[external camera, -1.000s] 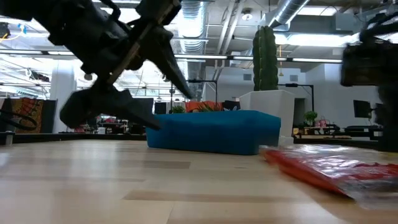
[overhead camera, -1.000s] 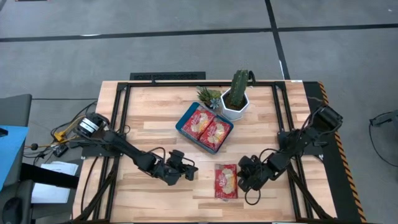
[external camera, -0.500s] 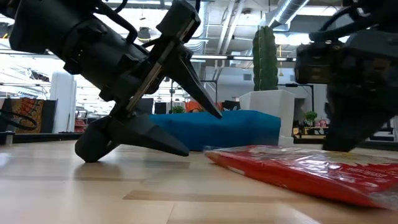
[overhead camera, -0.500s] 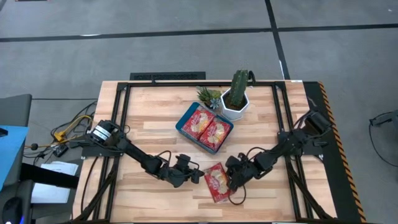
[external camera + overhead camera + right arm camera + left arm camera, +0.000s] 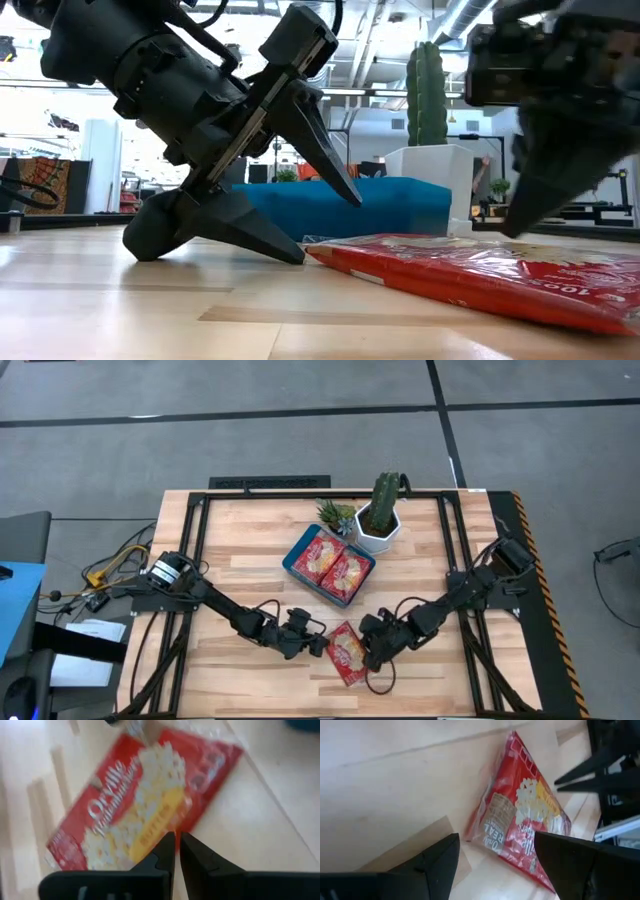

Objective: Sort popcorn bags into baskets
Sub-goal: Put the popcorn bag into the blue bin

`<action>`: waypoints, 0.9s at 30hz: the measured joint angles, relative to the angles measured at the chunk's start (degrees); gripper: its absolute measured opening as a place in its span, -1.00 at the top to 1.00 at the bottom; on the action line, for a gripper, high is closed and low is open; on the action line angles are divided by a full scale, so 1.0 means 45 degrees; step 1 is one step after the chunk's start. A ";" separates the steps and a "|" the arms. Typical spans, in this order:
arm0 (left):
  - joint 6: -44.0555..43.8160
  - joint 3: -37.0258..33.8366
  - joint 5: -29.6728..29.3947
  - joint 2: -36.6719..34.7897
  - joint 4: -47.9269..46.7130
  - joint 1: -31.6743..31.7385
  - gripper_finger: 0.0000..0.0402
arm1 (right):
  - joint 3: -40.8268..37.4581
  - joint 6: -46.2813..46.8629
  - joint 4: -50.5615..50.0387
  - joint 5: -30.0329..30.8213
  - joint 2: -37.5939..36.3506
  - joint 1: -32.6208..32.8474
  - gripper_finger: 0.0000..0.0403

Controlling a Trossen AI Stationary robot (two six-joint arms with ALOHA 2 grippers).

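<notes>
One red popcorn bag [image 5: 347,653] lies flat on the wooden table, slanted, between my two grippers; it also shows in the low view [image 5: 450,275]. Two more bags lie in the teal tray [image 5: 289,563] farther back. My left gripper [image 5: 318,643] is open at the bag's left end, its lower finger [image 5: 255,225] down on the table and its upper finger raised above the bag's edge. My right gripper [image 5: 366,653] is shut at the bag's right side. My left gripper: I cannot tell whether its lower finger tip [image 5: 298,257] touches the bag's left end [image 5: 315,250]; the two stand very close. My right gripper bears with its shut fingertips [image 5: 169,842] on the bag's right-hand side [image 5: 172,822], slanting down from the table's right. The bag stays flat on the table.
The white hexagonal cactus pot [image 5: 378,532] and a small succulent [image 5: 335,515] stand behind the tray near the far edge. Black frame rails run along the table's left and right sides. Bare wood lies near the front edge on both sides of the bag.
My right gripper has moved toward the table's left with shut fingers, and the bag has slid left along the table and turned to lie slanted. My left gripper has moved right and down toward the bag's left end, staying open.
</notes>
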 joint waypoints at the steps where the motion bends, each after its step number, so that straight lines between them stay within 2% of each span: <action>1: 0.0163 0.0000 0.0137 0.0002 -0.0002 0.0071 -0.22 | 0.0081 0.0172 -0.0325 -0.0001 0.0000 0.0154 0.74; 11: 0.0273 -0.0015 0.0581 0.0121 -0.0033 0.0401 -0.22 | 0.0169 0.1744 -0.0927 0.0376 0.0011 0.1652 0.74; 15: 0.0082 -0.0024 0.0725 0.0177 -0.0017 0.0414 -0.22 | 0.0159 0.1343 -0.0865 0.0467 0.0238 0.1654 0.74; 27: -0.0384 -0.0009 0.1005 0.0240 -0.0018 0.0472 -0.22 | 0.0170 -0.0705 0.1699 0.0141 0.1317 0.0465 0.74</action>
